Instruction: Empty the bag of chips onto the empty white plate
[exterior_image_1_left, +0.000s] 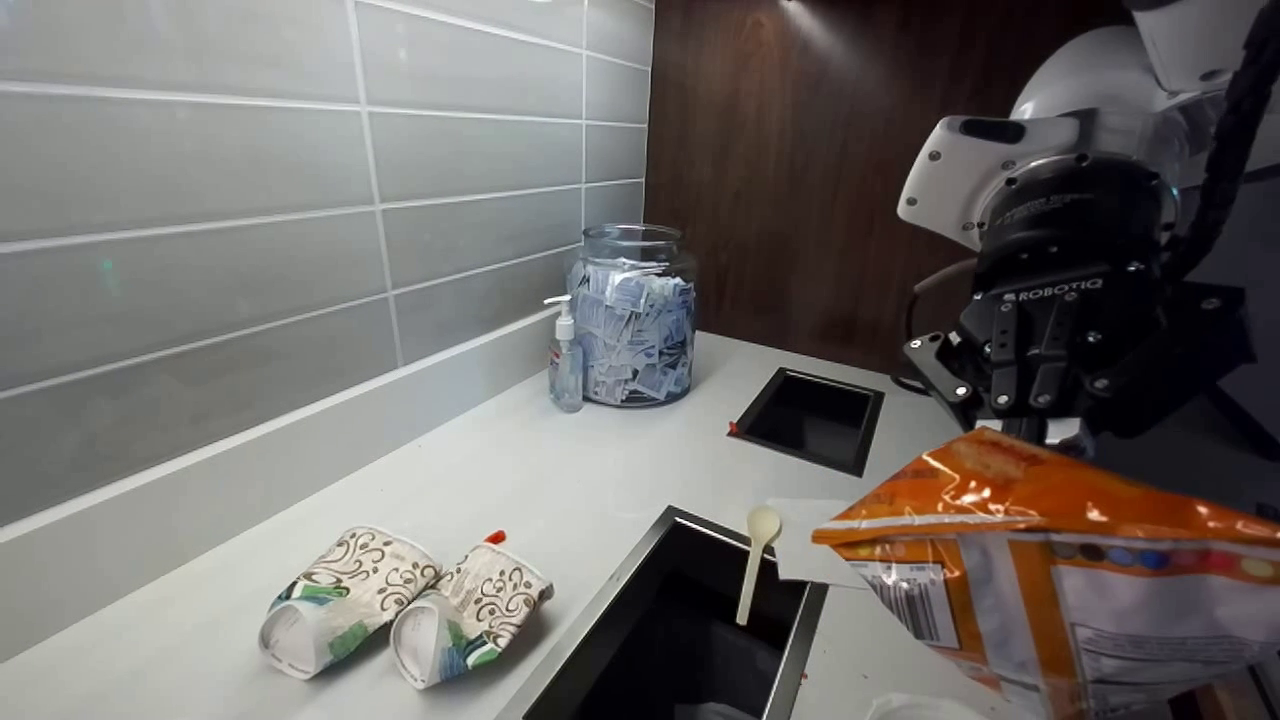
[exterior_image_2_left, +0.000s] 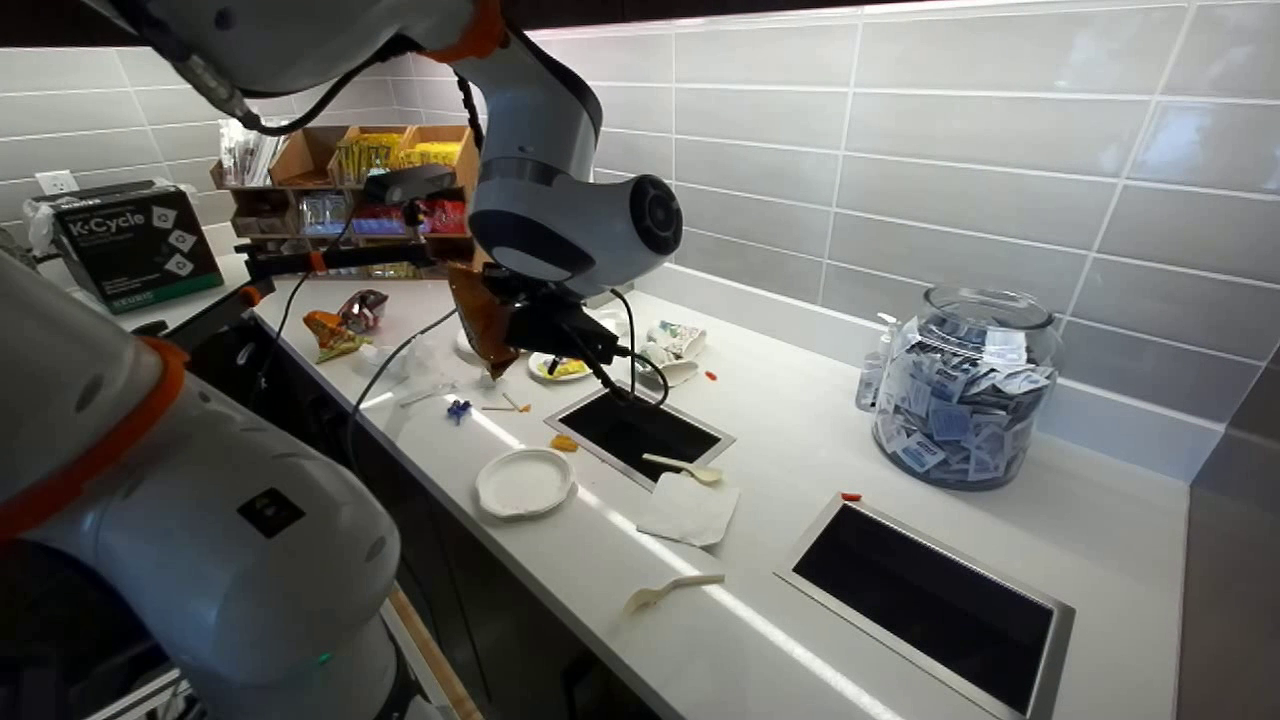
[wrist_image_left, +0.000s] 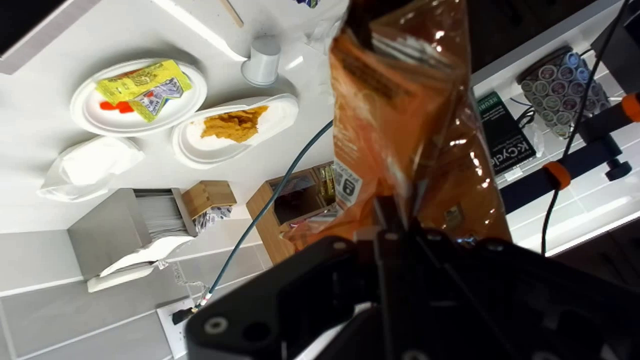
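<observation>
A shiny orange bag of chips (exterior_image_1_left: 1080, 590) hangs beneath my gripper (exterior_image_1_left: 1040, 432), its barcode and printed back showing. The wrist view has the gripper (wrist_image_left: 401, 212) shut, pinching a fold of the orange foil (wrist_image_left: 385, 120). High over the counter, the bag (exterior_image_2_left: 480, 315) is partly covered by the arm and wrist camera in an exterior view. Whether its mouth is open, and what is inside, I cannot tell. The empty white plate (exterior_image_2_left: 525, 482) lies near the counter's front edge, to one side of the raised bag.
One plate (wrist_image_left: 82, 112) bears yellow wrappers, another (wrist_image_left: 285, 106) an orange-brown heap; an upturned white cup (wrist_image_left: 264, 60) stands beside them. Two dark cutouts (exterior_image_2_left: 640, 430) (exterior_image_2_left: 930, 600), a spoon (exterior_image_2_left: 685, 467), a napkin (exterior_image_2_left: 690, 508), pale packets (exterior_image_1_left: 360, 580) and a glass jar (exterior_image_2_left: 970, 400) share the counter.
</observation>
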